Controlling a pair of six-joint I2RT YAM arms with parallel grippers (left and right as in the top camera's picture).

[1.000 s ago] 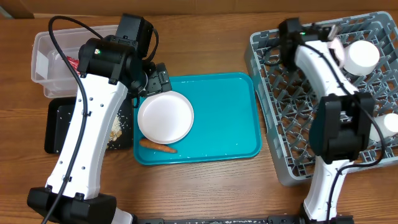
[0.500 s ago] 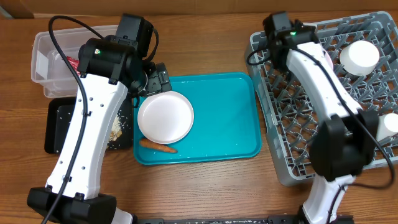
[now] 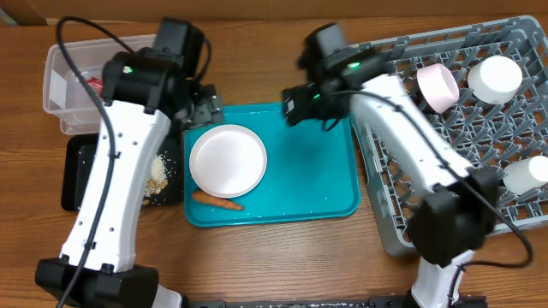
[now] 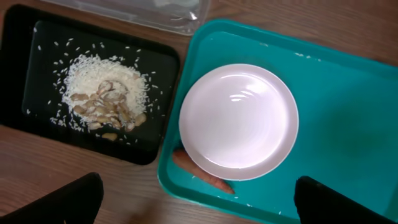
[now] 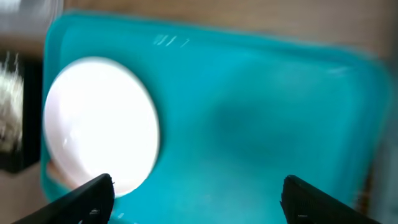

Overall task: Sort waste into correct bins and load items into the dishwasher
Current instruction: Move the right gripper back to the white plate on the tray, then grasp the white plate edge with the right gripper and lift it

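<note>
Right tool (image 5: 199, 198) has swung from rack (image 3: 507, 135) over teal tray (image 3: 310, 181).

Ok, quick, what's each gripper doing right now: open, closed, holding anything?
Left gripper: open, fingers wide apart, holding nothing.
Right gripper: open, fingers wide apart, holding nothing.

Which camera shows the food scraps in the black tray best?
Left wrist: the food scraps lie in full, sharp view on the black tray. Overhead, the left arm covers part of them; right wrist shows only a blur at its edge.
</note>
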